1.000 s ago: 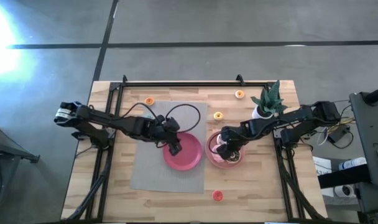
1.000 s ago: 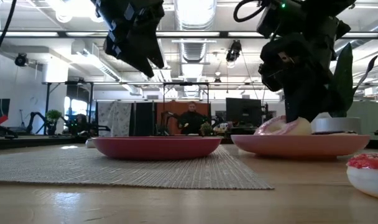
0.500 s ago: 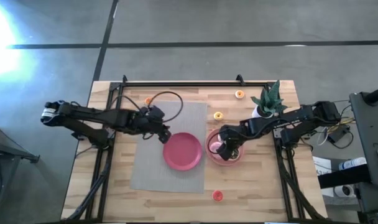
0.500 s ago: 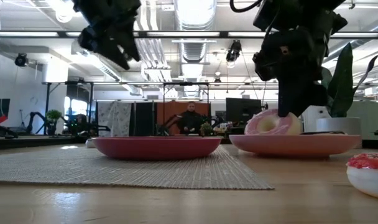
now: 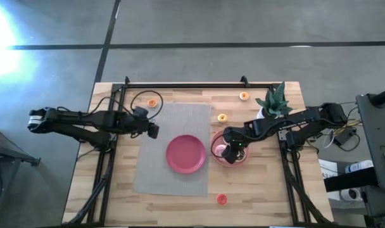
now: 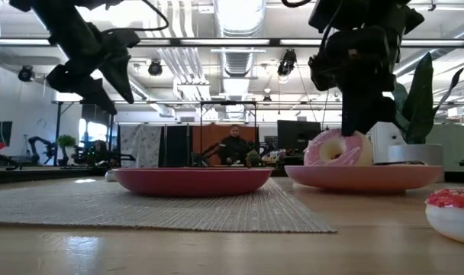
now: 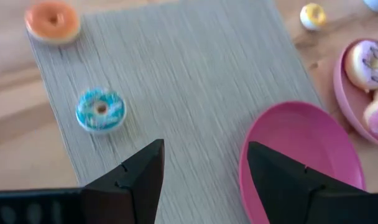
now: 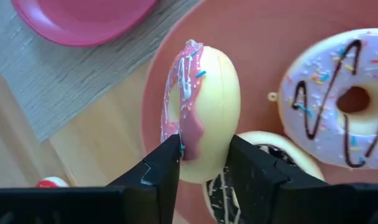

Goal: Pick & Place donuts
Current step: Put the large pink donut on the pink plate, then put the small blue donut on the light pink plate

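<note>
**Donut sorting partly done: 1 in the grip, several small ones loose**

The right gripper (image 8: 204, 163) is clenched on a pink-frosted toy donut with sprinkles (image 8: 198, 109), holding it on edge just over the round pink plate on the bare wood (image 8: 257, 25). The low view shows the same donut (image 6: 336, 148) upright at that plate's rim (image 6: 362, 176). Beside it on this plate lie a lilac-frosted donut with dark drizzle (image 8: 341, 99) and a third donut with dark stripes (image 8: 267, 168), partly hidden under the fingers.

The second round pink plate on the grey woven mat (image 5: 185, 153) holds nothing that can be seen. The left gripper (image 7: 204, 171) hangs over the mat's left edge with its fingers spread and nothing between them.

Small rings lie scattered:
- a tiny blue donut (image 7: 100, 109) on the mat
- a tiny orange donut (image 5: 152, 101) on the wood near the mat's far corner
- a tiny yellow donut (image 5: 221, 118) between mat and potted plant (image 5: 273, 102)
- another orange one (image 5: 244, 96) near the table's far edge
- a red-topped one (image 5: 221, 199) near the front edge

Judging by this, the work is in its earlier half: 1 donut is in hand, 5 small rings look untouched, and I cannot tell which plate is the goal.
</note>
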